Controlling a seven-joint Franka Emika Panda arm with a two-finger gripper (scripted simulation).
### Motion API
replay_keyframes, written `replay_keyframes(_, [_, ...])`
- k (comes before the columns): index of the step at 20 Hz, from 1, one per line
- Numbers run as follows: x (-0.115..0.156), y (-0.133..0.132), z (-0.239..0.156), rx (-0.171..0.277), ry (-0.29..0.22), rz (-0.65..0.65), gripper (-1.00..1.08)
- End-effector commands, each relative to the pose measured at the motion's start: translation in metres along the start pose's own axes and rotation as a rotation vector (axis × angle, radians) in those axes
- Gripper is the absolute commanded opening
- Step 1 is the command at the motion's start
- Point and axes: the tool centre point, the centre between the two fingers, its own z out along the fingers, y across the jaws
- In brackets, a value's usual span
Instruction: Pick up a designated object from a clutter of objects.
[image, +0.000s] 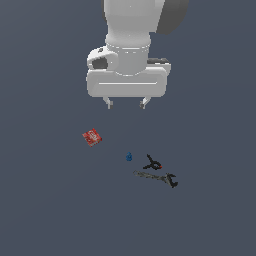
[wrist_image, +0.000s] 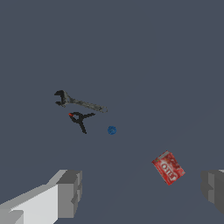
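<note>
A: Gripper (image: 126, 104) at top centre of the ext. view, fingers spread, nothing in it.

B: Target?

A: Blue knobby piece (image: 129, 157) mid-frame, below it; clamp (image: 153, 163) just beside, wrench (image: 156, 177) past that, red packet (image: 92, 137) apart, left.

B: Handling?

A: Prob. light, stiff, tiny. Pinch across its middle; could skid.

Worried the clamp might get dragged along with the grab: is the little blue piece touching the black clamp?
Apart. The wrist view shows bare floor between the blue piece and the black clamp; the exterior view shows the same gap.
</note>
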Motion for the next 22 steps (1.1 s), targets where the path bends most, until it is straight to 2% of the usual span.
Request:
replay_keyframes(1, [0.000, 0.000, 0.000, 0.000, 0.000, 0.000, 1.00])
replay_keyframes(14, [0.005, 0.006, -0.011, -0.034, 0.008, -0.022, 1.00])
replay_keyframes(22, [0.009, 0.004, 0.014, -0.027, -0.001, -0.077, 1.00])
